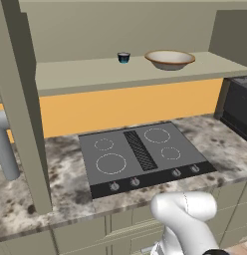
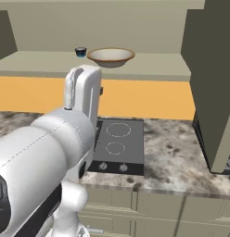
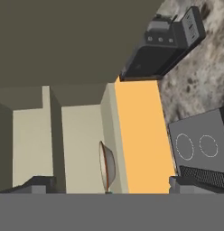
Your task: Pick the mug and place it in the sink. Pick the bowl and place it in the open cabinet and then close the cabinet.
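On the lower floor of the open cabinet [image 1: 145, 74], above the counter, sits the bowl [image 1: 170, 59], cream with an orange-brown rim, upright and well right of centre. Just to its left, apart from it, stands a tiny dark blue cup [image 1: 124, 58]. Seen again from the right base view: bowl [image 2: 111, 57] near the front edge of the cabinet floor [image 2: 154, 67], small cup [image 2: 80, 52] close beside it on the left, not touching.

Below the cabinet runs an orange backsplash [image 1: 125, 107], and under that a speckled stone counter [image 1: 65, 179] with a dark cooktop [image 1: 140, 157] set into it, four ring burners and a row of knobs along the front. At the right end of the counter, a dark appliance [image 1: 237, 107]. At the far left edge of the left base view, a grey tube-shaped object [image 1: 5, 149], too cut off to identify.

In the hand view, rolled sideways: gripper [image 3: 109, 186] open wide, two dark fingertips [image 3: 37, 184] far apart at the bottom, nothing between them. Beyond the gap, the bowl [image 3: 106, 166] edge-on against the pale cabinet interior, clear of both fingers. Orange backsplash [image 3: 141, 135], cooktop [image 3: 199, 146] and dark appliance [image 3: 163, 45] off to the right of that view.

Bowl resting free in the cabinet; cabinet open.
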Controlling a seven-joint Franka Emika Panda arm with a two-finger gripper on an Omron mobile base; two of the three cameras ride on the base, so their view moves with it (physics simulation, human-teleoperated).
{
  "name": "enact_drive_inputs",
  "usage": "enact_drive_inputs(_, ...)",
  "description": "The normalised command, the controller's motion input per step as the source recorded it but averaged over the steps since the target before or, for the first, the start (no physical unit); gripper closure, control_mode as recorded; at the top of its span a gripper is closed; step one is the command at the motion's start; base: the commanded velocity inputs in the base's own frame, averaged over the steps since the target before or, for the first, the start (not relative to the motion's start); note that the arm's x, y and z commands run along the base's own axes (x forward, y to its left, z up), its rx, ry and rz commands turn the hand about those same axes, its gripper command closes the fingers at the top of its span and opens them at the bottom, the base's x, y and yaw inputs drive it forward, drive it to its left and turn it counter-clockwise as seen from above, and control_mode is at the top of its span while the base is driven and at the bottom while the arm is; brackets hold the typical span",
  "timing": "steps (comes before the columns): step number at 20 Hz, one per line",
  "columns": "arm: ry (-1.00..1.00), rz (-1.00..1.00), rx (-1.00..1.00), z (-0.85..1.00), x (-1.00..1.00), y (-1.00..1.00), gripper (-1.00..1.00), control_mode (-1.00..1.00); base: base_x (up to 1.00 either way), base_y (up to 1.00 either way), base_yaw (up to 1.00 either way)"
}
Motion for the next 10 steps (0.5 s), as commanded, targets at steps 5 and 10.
enact_drive_inputs(5,-0.04,0.00,0.00,0.00,-0.39,-0.37,-1.00,-1.00,0.00,0.00,0.00)
enact_drive_inputs(10,-0.05,0.00,0.00,0.00,-0.18,-0.29,-1.00,-1.00,0.00,0.00,0.00)
